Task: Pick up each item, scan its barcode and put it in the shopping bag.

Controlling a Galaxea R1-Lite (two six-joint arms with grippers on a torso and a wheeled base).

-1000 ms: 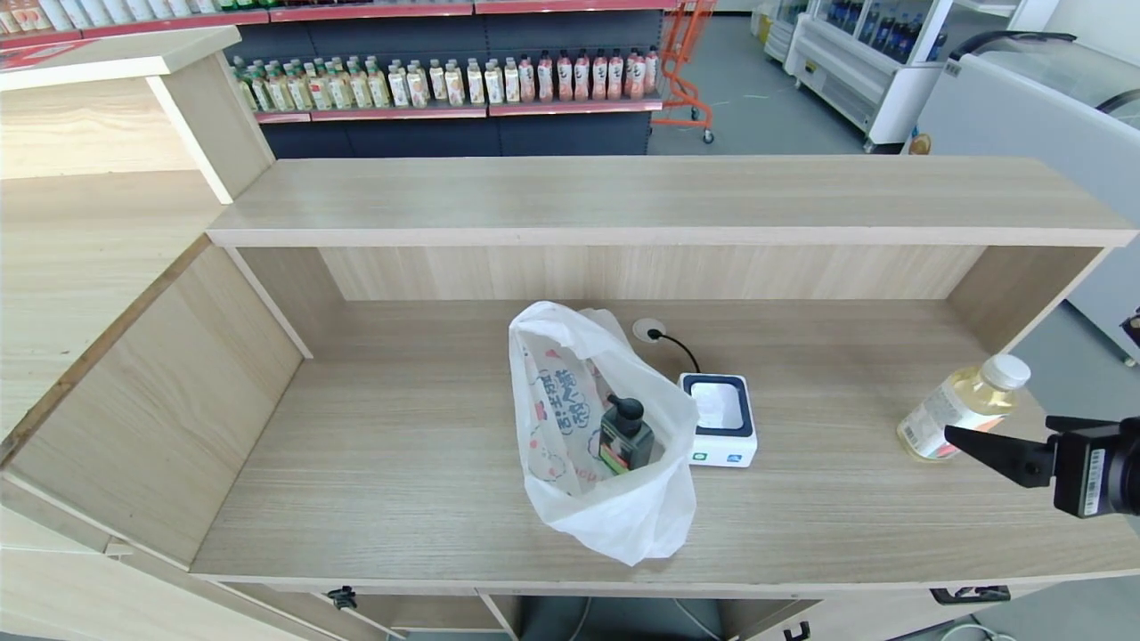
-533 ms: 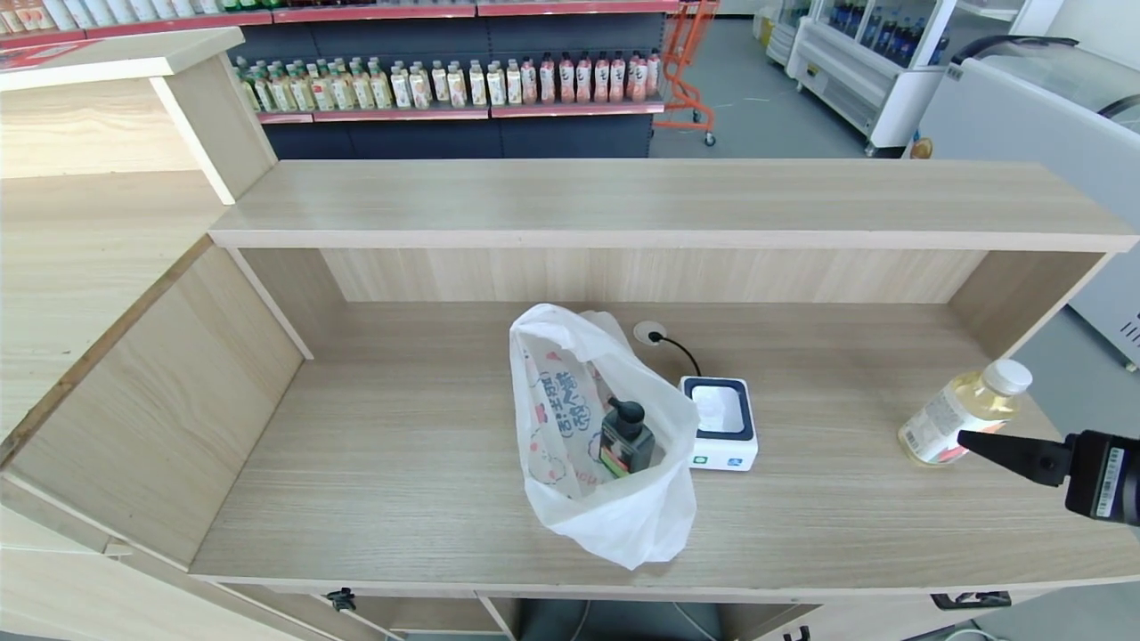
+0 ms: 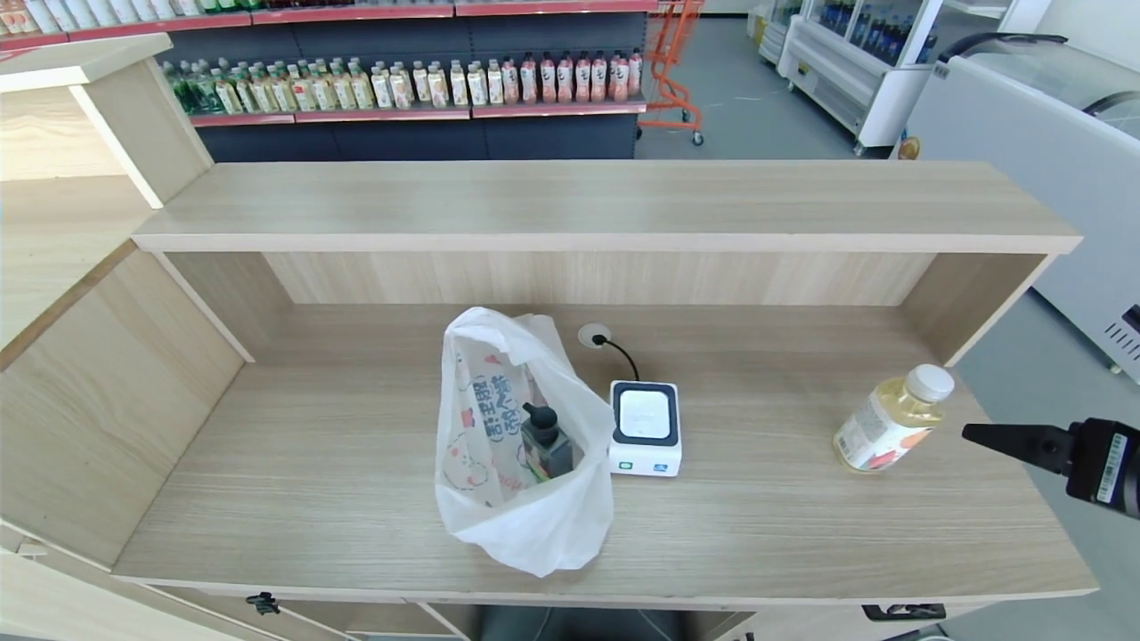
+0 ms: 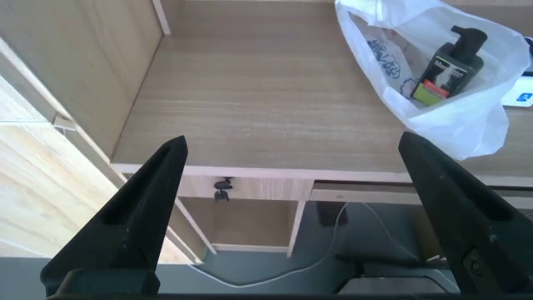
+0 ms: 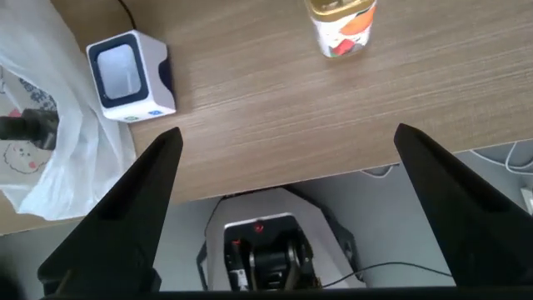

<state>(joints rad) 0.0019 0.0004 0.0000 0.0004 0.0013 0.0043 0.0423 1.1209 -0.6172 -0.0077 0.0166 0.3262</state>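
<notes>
— Sideways went the head camera, sliding everything left. The right gripper (image 5: 287,137), its tip across the bottle's (image 3: 891,417) foot a second earlier, stood clear of it.
— Fingers?
— Both pairs were spread wide and held nothing. The left gripper (image 4: 293,143) hung out before the counter's (image 3: 802,521) front edge.
— And the bottle?
— Upright near the counter's right end, ahead and left of the right fingers, with nothing between. The scanner (image 3: 645,427) and the bag (image 3: 534,534) stood side by side, further left.
</notes>
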